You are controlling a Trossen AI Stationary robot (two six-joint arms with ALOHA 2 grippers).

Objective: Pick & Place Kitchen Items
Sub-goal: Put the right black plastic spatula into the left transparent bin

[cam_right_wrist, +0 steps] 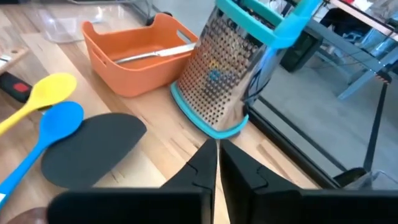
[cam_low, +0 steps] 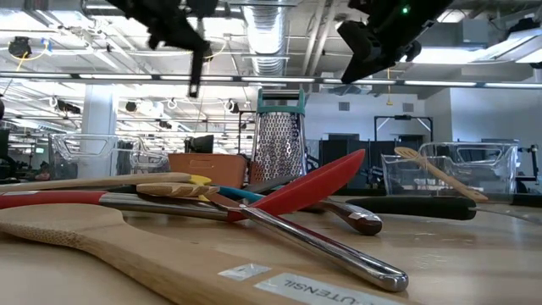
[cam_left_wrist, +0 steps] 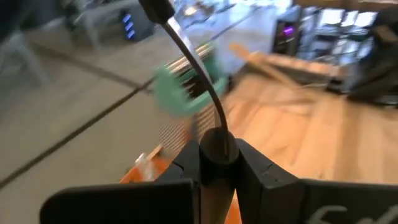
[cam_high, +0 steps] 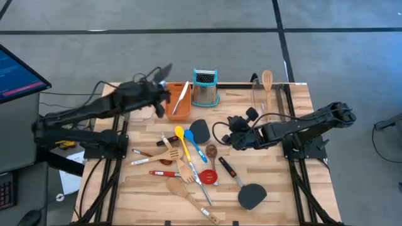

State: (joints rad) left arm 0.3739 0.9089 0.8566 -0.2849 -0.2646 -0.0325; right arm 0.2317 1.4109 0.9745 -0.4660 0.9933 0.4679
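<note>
Above the orange tray (cam_high: 180, 108), left fingers (cam_left_wrist: 261, 180) on black-handled utensil (cam_left_wrist: 189, 62)

left hand (cam_left_wrist: 217, 163) raised and clamped, right hand (cam_right_wrist: 216, 163) closed empty

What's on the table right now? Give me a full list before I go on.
Tray: one, orange, far side, a steel tool lying in it.
Grater: one, steel with teal top, beside the tray.
Clear bins: two, one far left beside the tray, one far right corner, holding a wooden spoon.
Utensil pile: about a dozen, wood, black, yellow, blue, red, table centre.
Black turner: one, near edge.
Left pincer: shut on a dark-handled utensil, raised near the tray.
Right pincer: shut, empty, above the table near the grater.
</note>
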